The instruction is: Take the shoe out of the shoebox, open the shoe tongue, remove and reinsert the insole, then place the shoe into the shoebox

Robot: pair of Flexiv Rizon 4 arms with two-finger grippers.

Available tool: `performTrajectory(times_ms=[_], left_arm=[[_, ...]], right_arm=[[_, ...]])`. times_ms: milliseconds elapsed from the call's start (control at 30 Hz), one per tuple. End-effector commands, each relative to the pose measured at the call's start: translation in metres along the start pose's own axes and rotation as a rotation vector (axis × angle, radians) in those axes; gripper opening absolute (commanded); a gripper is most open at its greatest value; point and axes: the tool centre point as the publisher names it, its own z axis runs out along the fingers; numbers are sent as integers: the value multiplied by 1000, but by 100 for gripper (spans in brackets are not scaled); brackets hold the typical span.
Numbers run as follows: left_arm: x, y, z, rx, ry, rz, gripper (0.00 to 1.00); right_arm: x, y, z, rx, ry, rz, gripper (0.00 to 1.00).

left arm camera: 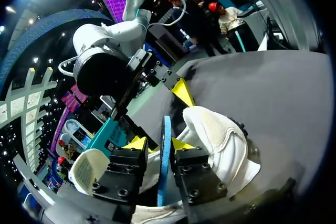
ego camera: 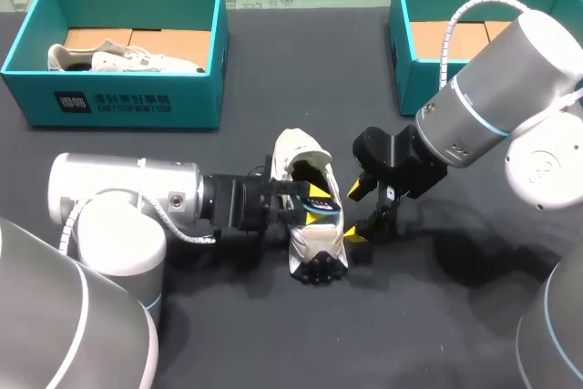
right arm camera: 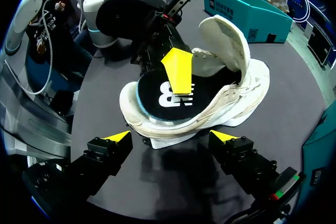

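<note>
A white shoe [ego camera: 308, 225] stands upright mid-table on the dark mat, its tongue [right arm camera: 226, 38] folded back. The black insole with a blue rim [right arm camera: 157, 100] rests in the shoe's opening. My left gripper [ego camera: 319, 205] reaches into the shoe from the left. In the left wrist view the insole's blue edge [left arm camera: 164, 150] stands between the left gripper's [left arm camera: 160, 144] fingers, with a thin gap on each side. One yellow fingertip [right arm camera: 178, 72] lies over the insole. My right gripper [ego camera: 357, 214] is wide open just right of the shoe, which lies ahead of the right gripper [right arm camera: 171, 136].
A teal shoebox [ego camera: 118, 97] at the back left holds a second white shoe [ego camera: 118, 59]. Another teal shoebox [ego camera: 405, 38] stands at the back right, behind my right arm. Bare mat lies in front of the shoe.
</note>
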Motion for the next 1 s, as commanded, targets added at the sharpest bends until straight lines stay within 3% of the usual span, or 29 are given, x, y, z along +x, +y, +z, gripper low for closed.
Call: performTrajectory(times_ms=[33,233,367,833,1000], left_arm=[[0,-11,-12,13,-5,3,25],[1,-21,-14,36,-12,7,20],[1,-18,-10,37,5,6,0],[10,21,5,-49,48,3,0],[9,17,-1,-33,51,-29,0]], right_arm=[[1,0,1,1,-3,0,100],[1,0,1,1,-3,0,100],[1,0,1,1,-3,0,100],[1,0,1,1,-3,0,100],[1,0,1,1,-3,0,100]])
